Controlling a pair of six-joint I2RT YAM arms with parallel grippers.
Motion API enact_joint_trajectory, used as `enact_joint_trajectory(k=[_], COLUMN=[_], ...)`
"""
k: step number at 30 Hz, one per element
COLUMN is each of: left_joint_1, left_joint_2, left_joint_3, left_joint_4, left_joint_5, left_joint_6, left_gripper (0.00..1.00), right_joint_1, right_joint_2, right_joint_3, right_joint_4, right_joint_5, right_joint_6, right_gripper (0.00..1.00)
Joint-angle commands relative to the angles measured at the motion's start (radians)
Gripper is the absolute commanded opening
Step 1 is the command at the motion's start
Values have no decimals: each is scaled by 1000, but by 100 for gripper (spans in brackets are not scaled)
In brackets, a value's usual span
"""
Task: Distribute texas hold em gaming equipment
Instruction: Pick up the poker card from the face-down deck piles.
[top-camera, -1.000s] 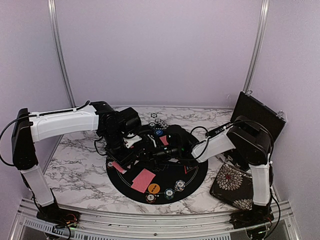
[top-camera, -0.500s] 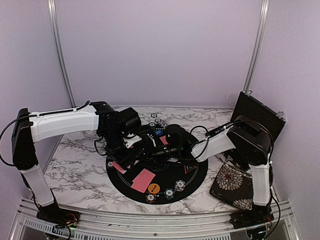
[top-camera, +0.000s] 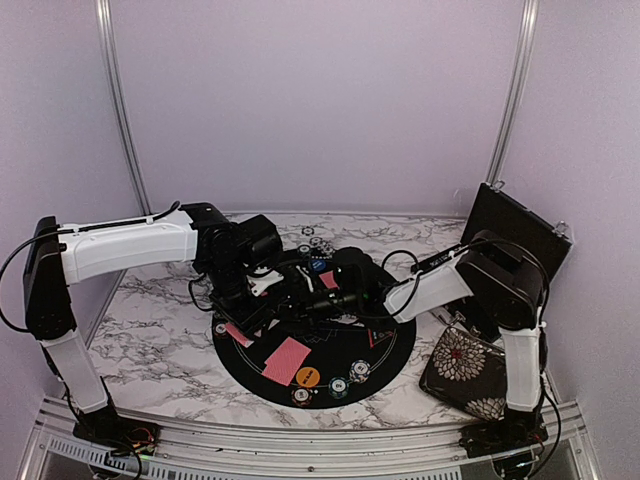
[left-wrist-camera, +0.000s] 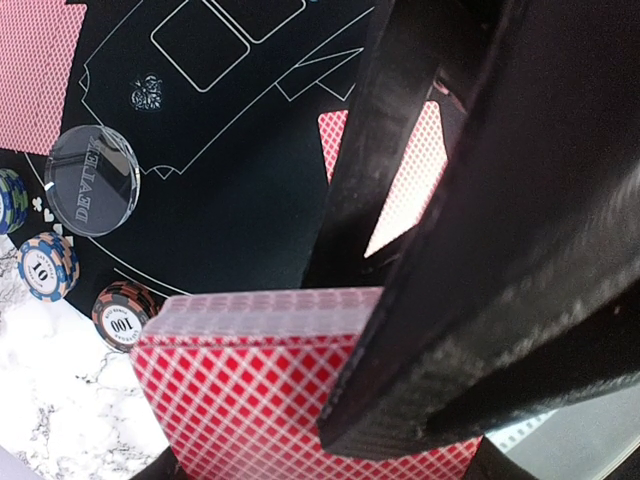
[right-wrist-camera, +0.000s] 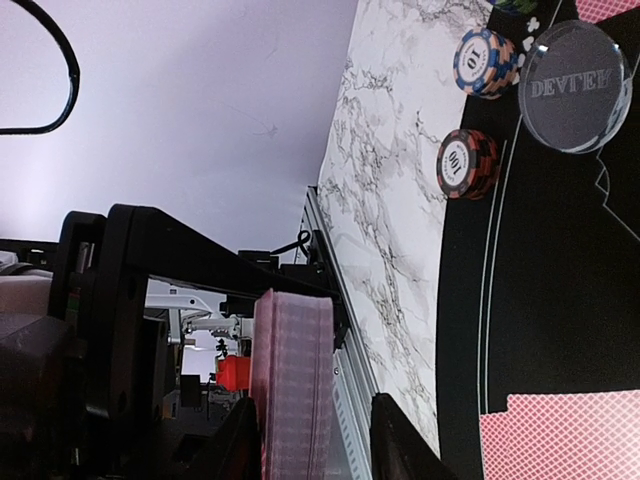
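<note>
My left gripper is shut on a deck of red-backed playing cards, held over the black round mat. From the right, my right gripper straddles the deck's edge. One of its fingers lies against the deck and a gap shows at the other, so it stands open. Its black fingers fill the left wrist view. Single cards lie on the mat. A clear dealer button and striped chips sit at the mat's rim. More chips and an orange button lie at the near rim.
A floral pouch lies at the right, beside the right arm's base. A black case stands open behind it. Marble tabletop surrounds the mat, and a metal rail runs along the near edge.
The right gripper has edged left onto the deck and its jaws have narrowed a little. The left arm and the deck have stayed put.
</note>
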Motion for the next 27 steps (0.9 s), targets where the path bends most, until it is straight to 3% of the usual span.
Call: enact_joint_trajectory(k=[1, 27], left_joint_1=[-4, 3], left_joint_2=[-22, -27], left_joint_3=[4, -11], left_joint_4=[2, 12], left_joint_5=[7, 6], left_joint_6=[13, 14], left_gripper=[44, 44], right_joint_1=[-14, -38], right_joint_2=[-29, -57], right_joint_3=[-18, -31], right_joint_4=[-50, -47], right_joint_5=[30, 31], right_joint_6=[-20, -23], right_gripper=[36, 35])
